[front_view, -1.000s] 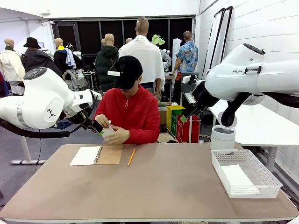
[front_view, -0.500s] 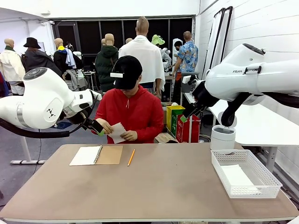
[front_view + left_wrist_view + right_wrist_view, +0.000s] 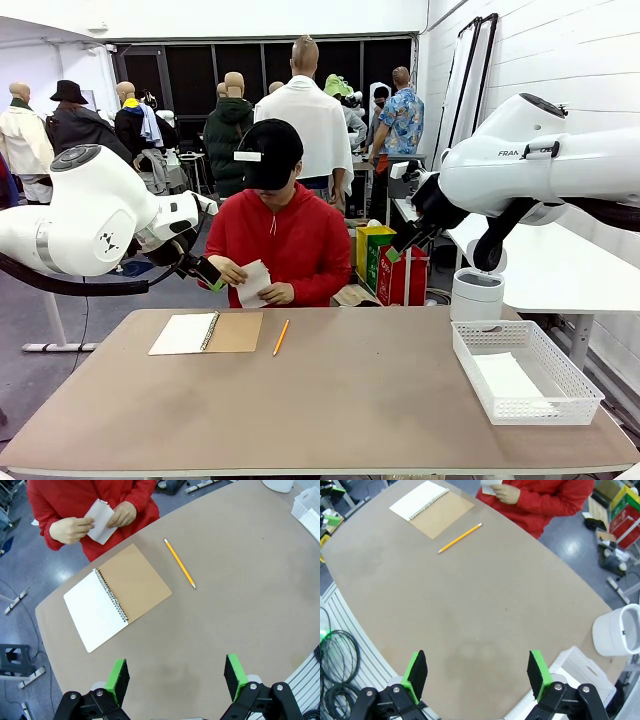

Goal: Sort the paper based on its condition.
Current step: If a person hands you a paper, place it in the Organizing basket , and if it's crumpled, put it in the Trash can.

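Over the table (image 3: 350, 400) (notebook (image 3: 115, 600), pencil (image 3: 179, 562), basket (image 3: 545, 408)) left tool (image 3: 175, 661) and right tool (image 3: 477, 655) gape empty.

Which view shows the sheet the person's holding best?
Left wrist view: the sheet is closest and unobstructed, gripped by both of the person's hands. Front view shows the sheet smaller, at chest height. Right wrist view catches just a corner, cut by the top edge.

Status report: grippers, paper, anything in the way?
Left gripper open, right gripper open, both above table. Paper in person's hands, far side. Notebook, pencil lying nearby.
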### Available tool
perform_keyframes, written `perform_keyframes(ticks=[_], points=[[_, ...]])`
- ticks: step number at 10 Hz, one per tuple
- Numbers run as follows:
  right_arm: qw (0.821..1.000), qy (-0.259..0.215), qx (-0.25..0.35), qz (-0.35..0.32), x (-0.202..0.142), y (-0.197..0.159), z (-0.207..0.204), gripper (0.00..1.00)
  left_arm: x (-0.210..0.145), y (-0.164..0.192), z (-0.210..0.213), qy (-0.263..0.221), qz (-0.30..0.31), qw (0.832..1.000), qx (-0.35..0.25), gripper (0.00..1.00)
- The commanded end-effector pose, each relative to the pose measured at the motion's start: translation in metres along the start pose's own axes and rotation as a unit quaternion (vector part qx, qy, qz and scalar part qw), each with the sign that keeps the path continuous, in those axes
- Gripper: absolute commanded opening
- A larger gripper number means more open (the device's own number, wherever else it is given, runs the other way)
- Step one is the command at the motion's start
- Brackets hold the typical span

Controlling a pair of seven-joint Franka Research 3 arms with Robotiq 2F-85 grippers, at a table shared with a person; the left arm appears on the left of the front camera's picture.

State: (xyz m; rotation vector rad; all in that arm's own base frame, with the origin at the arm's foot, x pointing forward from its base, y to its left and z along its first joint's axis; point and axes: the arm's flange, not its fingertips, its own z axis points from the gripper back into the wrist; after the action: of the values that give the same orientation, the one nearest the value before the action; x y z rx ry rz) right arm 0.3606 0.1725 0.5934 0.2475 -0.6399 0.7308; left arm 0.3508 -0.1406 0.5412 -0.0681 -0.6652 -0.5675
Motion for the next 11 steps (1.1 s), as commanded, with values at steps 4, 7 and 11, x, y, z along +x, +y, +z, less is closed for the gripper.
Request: perform_keyframes(ticks=[4,7,11], points=[[1.000,0.001,-0.003,0.001,0.0002,0.0005,0.0000,1.00,0.0000,0.0004,0.0002,-0.002,0.001,1.000,0.000,1.00],[1.000,0.001,-0.003,0.001,0.0002,0.0005,0.0000,1.00,0.0000,0.0004,0.0002,-0.002,0.001,1.000,0.000,1.00],[1.000,0.001,-0.003,0.001,0.0002,0.0005,0.0000,1.00,0.0000,0.0004,0.0002,-0.002,0.001,1.000,0.000,1.00]])
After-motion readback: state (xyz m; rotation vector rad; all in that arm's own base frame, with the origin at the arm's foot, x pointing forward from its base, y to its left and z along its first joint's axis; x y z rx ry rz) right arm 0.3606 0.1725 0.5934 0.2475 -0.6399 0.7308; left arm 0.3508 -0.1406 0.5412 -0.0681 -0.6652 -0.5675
